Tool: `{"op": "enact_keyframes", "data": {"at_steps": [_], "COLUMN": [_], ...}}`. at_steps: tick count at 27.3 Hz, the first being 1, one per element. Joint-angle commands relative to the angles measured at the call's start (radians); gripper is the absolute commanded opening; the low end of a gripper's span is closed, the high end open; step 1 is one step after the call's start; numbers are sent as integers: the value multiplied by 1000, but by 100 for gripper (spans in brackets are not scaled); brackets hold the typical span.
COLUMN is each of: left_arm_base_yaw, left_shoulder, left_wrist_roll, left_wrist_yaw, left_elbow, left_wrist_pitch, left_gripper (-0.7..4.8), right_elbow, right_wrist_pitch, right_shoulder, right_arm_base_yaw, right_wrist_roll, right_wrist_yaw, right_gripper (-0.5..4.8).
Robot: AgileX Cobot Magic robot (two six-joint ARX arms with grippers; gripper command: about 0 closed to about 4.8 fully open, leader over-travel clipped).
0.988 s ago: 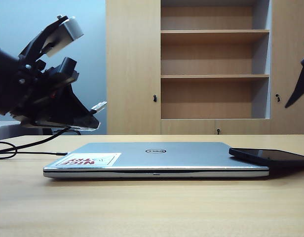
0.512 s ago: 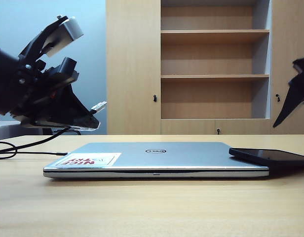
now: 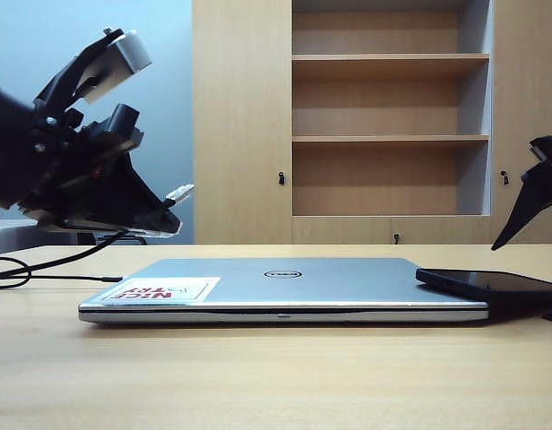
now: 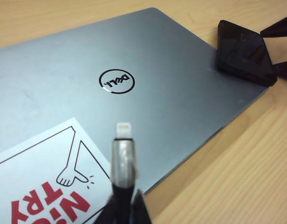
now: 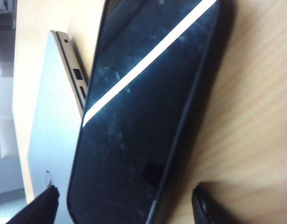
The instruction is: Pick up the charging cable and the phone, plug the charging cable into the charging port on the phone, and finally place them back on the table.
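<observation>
Right gripper (image 5: 125,200) — spread wide, directly over the phone (image 5: 148,107), fingertips straddling its short width — is the nearer; left gripper (image 4: 125,212), well apart, clamps the charging cable (image 4: 122,158).

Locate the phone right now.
In the exterior view the phone is low on the right, one end propped on the closed laptop edge, the other toward the table. The open right gripper straddles it.
</observation>
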Motion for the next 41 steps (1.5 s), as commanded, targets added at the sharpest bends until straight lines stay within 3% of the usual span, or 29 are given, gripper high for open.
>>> {"op": "enact_keyframes", "data": {"at_steps": [1, 8, 20, 23, 27, 31, 34, 37, 41], "left_arm_base_yaw": [1, 1, 1, 1, 1, 1, 1, 1, 1], "left_shoulder": [-2, -2, -2, -2, -2, -2, -2, -2, -2], "left_wrist_roll": [0, 0, 0, 0, 0, 0, 0, 0, 0], "left_wrist_yaw": [3, 3, 3, 3, 3, 3, 3, 3, 3], "left_elbow": [3, 3, 3, 3, 3, 3, 3, 3, 3], "left_wrist_pitch": [13, 13, 13, 13, 13, 13, 13, 13, 13], "left_gripper": [-6, -6, -6, -6, -6, -6, -6, -6, -6], "right_elbow": [6, 57, 85, 85, 85, 85, 85, 85, 85], "right_wrist_pitch": [28, 39, 100, 100, 100, 99, 99, 99, 109], "right_shoulder": [34, 114, 172, 172, 172, 172, 172, 172, 172], "right_arm_base_yaw": [-11, -12, -11, -11, -11, -11, -11, -11, -11], "right_wrist_roll": [0, -5, -6, -6, -6, -8, -14, -81, -172], "right_wrist_yaw": [-43, -80, -49, -46, -45, -44, -37, -34, -11], "right_gripper": [386, 386, 386, 302, 295, 202, 187, 19, -2]}}
